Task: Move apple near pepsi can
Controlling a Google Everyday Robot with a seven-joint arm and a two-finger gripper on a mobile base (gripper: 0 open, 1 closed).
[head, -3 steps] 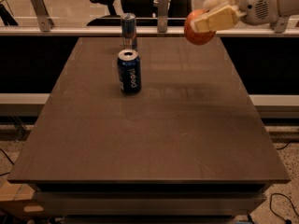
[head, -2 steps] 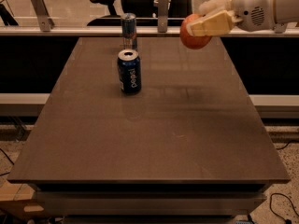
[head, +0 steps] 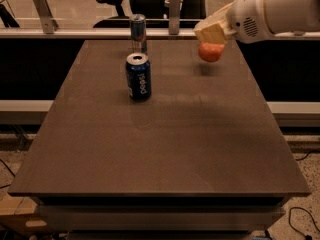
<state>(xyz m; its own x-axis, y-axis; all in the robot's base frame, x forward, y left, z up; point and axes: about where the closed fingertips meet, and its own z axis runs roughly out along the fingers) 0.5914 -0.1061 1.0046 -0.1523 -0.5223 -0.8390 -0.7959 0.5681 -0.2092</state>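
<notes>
The red-orange apple (head: 210, 52) is in the air just below my gripper (head: 211, 40), which is opening, over the far right part of the table. The apple is a little above the tabletop, and its shadow lies just beneath it. The dark blue pepsi can (head: 138, 77) stands upright on the table's left-centre, well to the left of the apple and a bit nearer to me. The white arm reaches in from the upper right.
A taller, slimmer blue-and-silver can (head: 138, 32) stands at the far edge behind the pepsi can. The dark brown table (head: 165, 149) stretches toward me. A rail with metal posts (head: 174, 5) and office chairs lie beyond it.
My gripper has come down toward the table, shifting slightly left. The cans have not moved.
</notes>
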